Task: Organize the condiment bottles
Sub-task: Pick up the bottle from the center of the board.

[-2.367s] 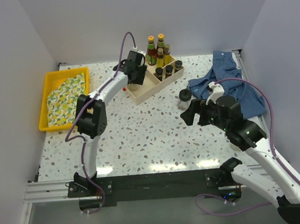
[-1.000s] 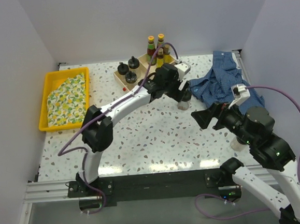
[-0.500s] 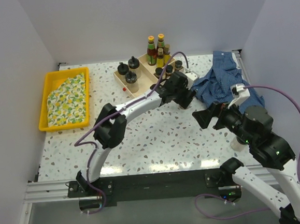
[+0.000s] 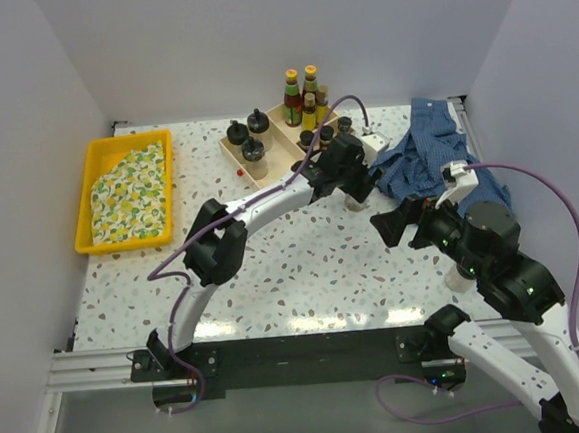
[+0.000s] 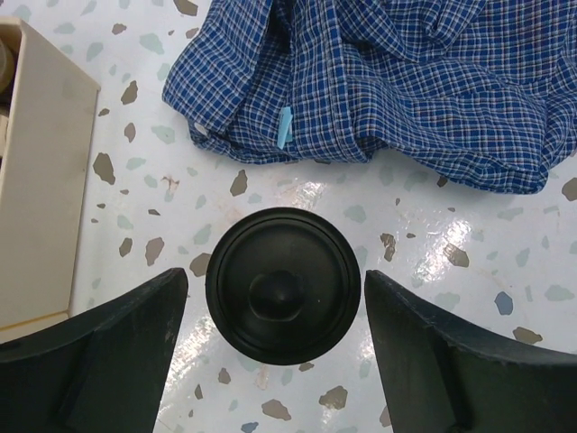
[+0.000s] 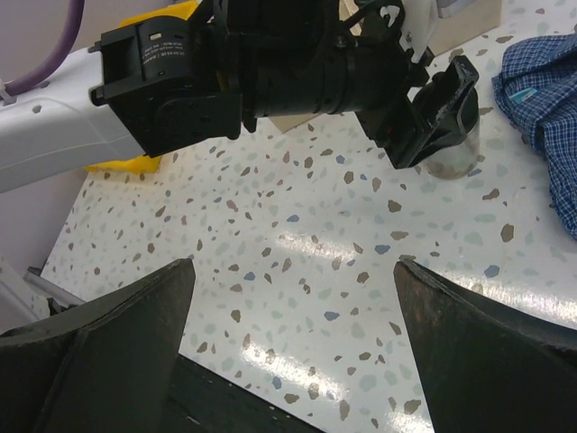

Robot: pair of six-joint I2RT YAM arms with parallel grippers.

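Where the jar (image 5: 283,285) stands, a shirt (image 5: 388,81) lies near.

White terrazzo-speckled tabletop (image 4: 303,266) is enclosed by plain pale walls (image 4: 305,25) on three sides; light glare is seen near the front edge.

**Jar (image 4: 353,205) under left gripper (image 4: 355,183), beside shirt (image 4: 430,155)**

The left arm stretches across the speckled table (image 4: 274,268). At the back, the wooden box (image 4: 276,137) holds the other bottles (image 4: 300,100). The right gripper (image 4: 389,227) hovers nearby.
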